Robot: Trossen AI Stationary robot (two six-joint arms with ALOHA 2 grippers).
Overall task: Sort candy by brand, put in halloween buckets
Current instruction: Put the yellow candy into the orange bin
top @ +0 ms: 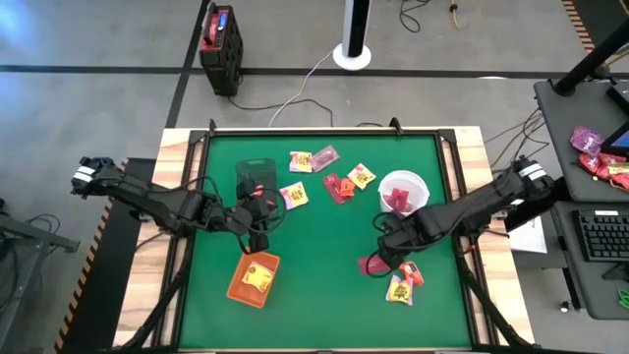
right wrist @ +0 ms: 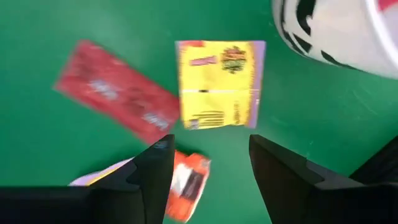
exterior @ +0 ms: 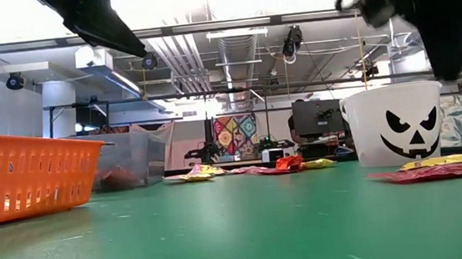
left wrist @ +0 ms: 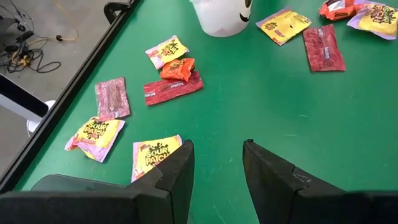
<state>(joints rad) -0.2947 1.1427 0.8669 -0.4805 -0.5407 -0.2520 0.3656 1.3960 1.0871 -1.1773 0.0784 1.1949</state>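
Several candy packets remain loose on the green table [top: 324,295]. Landmark: white bucket [top: 404,189].

Right tool [right wrist: 208,168]: fingers apart, empty, hovering over a small cluster just below the white bucket on the near side. Under it lie a yellow packet [right wrist: 219,84], a red packet [right wrist: 118,99] and an orange packet [right wrist: 186,186].

Left tool [left wrist: 217,171]: fingers apart, empty, well to the left of the white bucket, between the dark tub [top: 257,177] and the orange tray [top: 254,278]. The orange tray already holds a yellow packet; the white bucket holds red ones.

More packets sit in a loose group just left of the white bucket: yellow Sour Patch packets [left wrist: 154,152], red and pink ones.

Handling, judged: packets look light, thin, soft and slick-foiled, lying flat. A pinch from above risks sliding; best taken across the short width near the middle, pressing lightly into the table. Overlapping packets may lift together.
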